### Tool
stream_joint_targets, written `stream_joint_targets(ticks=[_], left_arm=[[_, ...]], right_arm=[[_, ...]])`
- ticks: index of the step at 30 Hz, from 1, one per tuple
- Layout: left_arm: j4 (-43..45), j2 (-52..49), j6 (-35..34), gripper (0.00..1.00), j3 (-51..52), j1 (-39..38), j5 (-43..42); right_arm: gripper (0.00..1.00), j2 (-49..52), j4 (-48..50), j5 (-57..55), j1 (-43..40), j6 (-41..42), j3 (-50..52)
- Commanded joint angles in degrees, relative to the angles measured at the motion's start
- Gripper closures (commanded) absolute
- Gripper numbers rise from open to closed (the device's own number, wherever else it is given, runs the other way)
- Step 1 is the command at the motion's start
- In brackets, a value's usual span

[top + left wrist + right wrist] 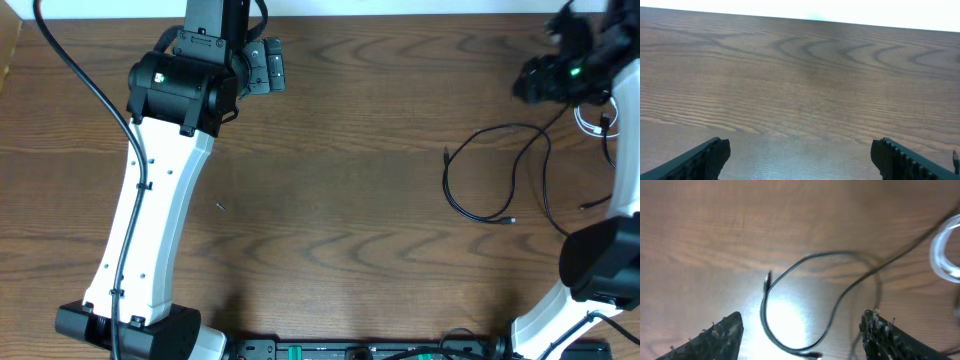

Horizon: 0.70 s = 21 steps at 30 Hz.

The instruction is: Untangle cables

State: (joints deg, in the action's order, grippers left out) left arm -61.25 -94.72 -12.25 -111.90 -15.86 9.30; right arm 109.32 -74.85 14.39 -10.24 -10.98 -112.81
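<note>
**Right fingers spread above the black loop, left fingers idle over bare wood**

The right gripper (802,317) has its 2 fingers spread apart with nothing between them. As far as the blurred wrist view lets us judge, it hangs above the table (800,75) rather than touching it. Below and between those fingers lie the black cables (832,254), a slack loop with a small plug end nearer the left finger and strands running off past the right finger. Out beyond the right finger sits the white cable (935,250), coiled in a tight ring. We judge the gripper is held wide and high so it can pick 1 strand from the loop without dragging its neighbours.

The left gripper (800,148) is spread fully too and empty, with only wood grain between and ahead of its fingers. We take it as parked aside so the right arm can work alone.

Ahead of the left fingers the wood runs unbroken to the far table edge. From overhead, the white coil seems close to the table's edge on the right arm's side, so a pull that way could slip a cord off. The wide bare stretch between the 2 arms looks the safer place to lay cords out.
</note>
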Motion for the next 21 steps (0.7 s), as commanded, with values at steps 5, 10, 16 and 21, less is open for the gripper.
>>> stream_joint_targets(ticks=[5, 10, 16, 21], left_arm=[[0.0, -0.4, -0.8, 0.04, -0.3, 0.1, 0.1], [0.0, -0.4, -0.8, 0.04, -0.3, 0.1, 0.1], [0.0, -0.4, -0.8, 0.04, -0.3, 0.1, 0.1], [0.0, -0.4, -0.8, 0.04, -0.3, 0.1, 0.1]], right_arm=[[0.33, -0.1, 4.3, -3.2, 4.9, 5.4, 14.0], [0.34, -0.1, 11.3, -3.4, 8.5, 6.8, 24.0], [0.4, -0.1, 18.8, -4.7, 13.0, 9.3, 31.0], [0.45, -0.1, 24.3, -12.9, 16.8, 14.5, 36.9]])
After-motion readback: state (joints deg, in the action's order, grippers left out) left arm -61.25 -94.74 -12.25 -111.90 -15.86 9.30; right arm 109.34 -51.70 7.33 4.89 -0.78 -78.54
